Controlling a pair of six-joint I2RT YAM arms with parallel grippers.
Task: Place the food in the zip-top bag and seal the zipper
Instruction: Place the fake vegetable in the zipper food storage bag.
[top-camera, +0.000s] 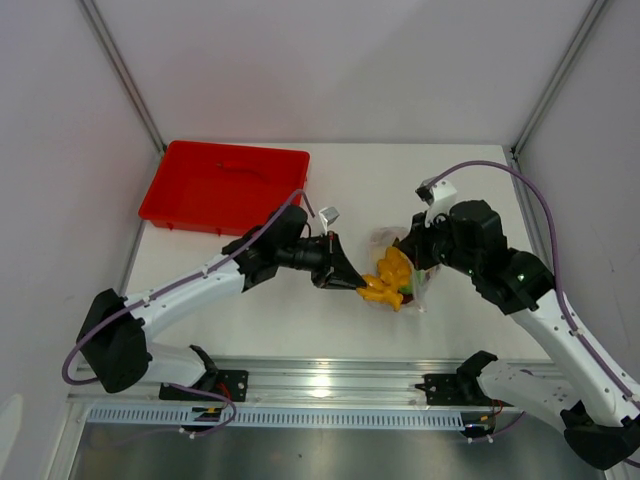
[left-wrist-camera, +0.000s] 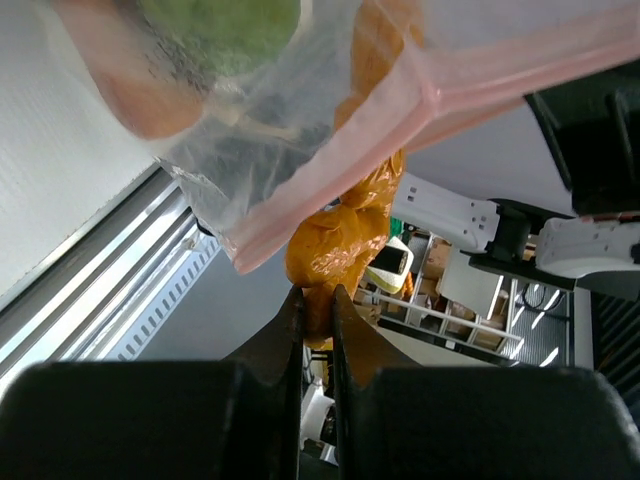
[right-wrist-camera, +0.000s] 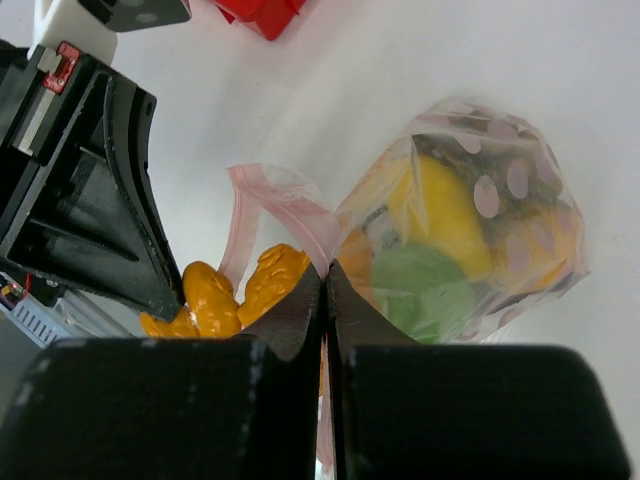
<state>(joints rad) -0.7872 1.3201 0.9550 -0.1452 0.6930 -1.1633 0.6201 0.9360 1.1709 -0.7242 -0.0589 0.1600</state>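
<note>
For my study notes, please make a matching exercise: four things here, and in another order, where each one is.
1. red plastic tray
2. orange lumpy toy food
3. round green toy food
4. clear zip-top bag with pink strip

a. inside the bag
b. pinched by left gripper
c. far left of the table
d. mouth edge in right gripper

Pairs: 1-c, 2-b, 3-a, 4-d
</note>
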